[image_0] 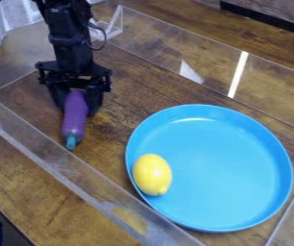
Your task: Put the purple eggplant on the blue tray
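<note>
Eggplant [74, 119] first: a small, glossy toy, dark purple along its slim rounded body, with a little teal-green stem cap at its lower end. It is at the gripper, on or just over the wooden table [176, 48], well to the left of the blue tray [233, 168] and clear of its rim. Its long axis runs nearly up and down in the camera view, tilted slightly, with the stem cap pointing toward the near edge and the blunt purple end tucked under the gripper [73, 91].

That gripper is black, hangs straight down from a dark arm [67, 29], and its two fingers stand apart on either side of the eggplant's upper end. Whether the fingers press on the eggplant or merely flank it cannot be told from this view.

The tray is a wide, round plate of smooth sky-blue plastic with a shallow raised rim, much wider than the eggplant is long. A round yellow lemon [153, 174] with a dimpled skin sits on it near the left rim.

The table top is brown wood with visible grain and a bright streak of reflected light. A clear plastic wall [60, 168] borders the work area, running along the near side just beside the eggplant's stem end.
</note>
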Tool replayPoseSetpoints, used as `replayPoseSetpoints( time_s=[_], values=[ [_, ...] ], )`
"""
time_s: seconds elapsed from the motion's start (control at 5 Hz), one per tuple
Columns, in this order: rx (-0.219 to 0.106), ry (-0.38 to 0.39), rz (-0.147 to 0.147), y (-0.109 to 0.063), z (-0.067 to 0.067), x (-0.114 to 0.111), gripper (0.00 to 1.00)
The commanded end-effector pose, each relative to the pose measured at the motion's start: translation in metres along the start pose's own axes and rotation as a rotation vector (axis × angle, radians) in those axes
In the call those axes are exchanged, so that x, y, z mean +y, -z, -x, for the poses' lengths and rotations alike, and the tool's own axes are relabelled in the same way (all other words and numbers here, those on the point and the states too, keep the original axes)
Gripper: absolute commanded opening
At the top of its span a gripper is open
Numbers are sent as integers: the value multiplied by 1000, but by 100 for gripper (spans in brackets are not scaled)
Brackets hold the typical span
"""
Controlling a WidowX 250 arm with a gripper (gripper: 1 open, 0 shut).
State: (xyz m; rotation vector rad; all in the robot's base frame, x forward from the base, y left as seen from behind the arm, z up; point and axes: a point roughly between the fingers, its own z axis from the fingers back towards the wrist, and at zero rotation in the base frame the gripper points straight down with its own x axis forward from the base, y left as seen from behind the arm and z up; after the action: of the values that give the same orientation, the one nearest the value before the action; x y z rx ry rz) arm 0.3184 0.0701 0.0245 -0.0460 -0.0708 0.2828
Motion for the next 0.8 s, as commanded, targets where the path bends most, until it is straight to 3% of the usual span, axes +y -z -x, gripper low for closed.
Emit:
replayPoseSetpoints(
  time_s=[0.0, 0.2, 0.4, 0.6],
  values=[
    [-105, 111, 7, -39, -14, -17, 0],
    [-147, 238, 18, -66, -14, -45, 0],
    [-160, 401, 48, -80, -10, -87, 0],
    [-159, 382, 55, -74, 0, -126, 0]
  ],
)
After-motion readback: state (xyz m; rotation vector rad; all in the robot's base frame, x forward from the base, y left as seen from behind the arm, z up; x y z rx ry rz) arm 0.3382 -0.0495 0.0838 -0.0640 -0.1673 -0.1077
